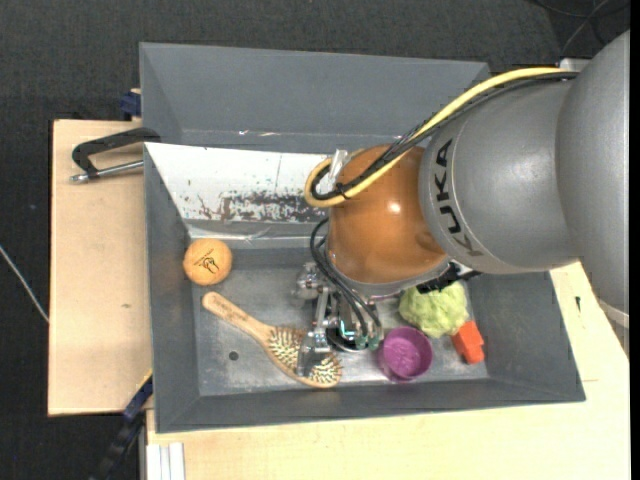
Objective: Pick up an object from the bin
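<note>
Metal jaws hang low at the bristled head of the wooden hairbrush (272, 339), front middle of the bin (168, 298); whether they stand apart or together we cannot tell. We would straddle the brush's head, clear of the purple cup (405, 355) beside it. The arm (520, 188) reads KUKA.

You have on view: bin (170, 298), grey metal, back wall flecked dark brown; ball (207, 260), orange with a dark scribbled mark; brush (270, 340), pale tan wood, light bristle bed with dark dots; cup (405, 354), purple; lump (436, 310), crumpled, yellow-green; block (467, 343), orange-red. Your arm (530, 188): silver-grey, black lettering; wrist cover (385, 218), glossy orange-brown; cable (470, 98), yellow.
</note>
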Available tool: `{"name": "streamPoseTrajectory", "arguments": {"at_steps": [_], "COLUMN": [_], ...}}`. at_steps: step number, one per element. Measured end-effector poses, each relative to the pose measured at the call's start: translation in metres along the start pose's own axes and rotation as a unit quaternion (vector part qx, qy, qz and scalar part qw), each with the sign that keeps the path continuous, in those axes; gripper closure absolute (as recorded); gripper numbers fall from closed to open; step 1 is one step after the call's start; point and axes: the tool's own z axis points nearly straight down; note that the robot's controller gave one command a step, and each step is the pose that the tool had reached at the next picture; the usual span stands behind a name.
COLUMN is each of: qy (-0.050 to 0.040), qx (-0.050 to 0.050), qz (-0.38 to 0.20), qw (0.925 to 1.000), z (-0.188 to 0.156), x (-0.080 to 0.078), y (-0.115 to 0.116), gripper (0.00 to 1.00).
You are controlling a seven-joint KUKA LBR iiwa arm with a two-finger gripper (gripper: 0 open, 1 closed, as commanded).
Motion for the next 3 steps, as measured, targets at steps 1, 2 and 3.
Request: {"name": "streamPoseTrajectory", "arguments": {"at_steps": [1,2,3], "qy": [-0.0033,0.0095,0.0095], "qx": [0.000,-0.003,-0.003], "qz": [0.001,-0.077,-0.077], "qw": [1.0000,0.9970,0.9970], "z": [-0.003,0.059,0.059], "x": [-0.002,-0.029,-0.029], "y": [0.000,-0.025,-0.025], "gripper": [0.00,1.00,1.00]}}
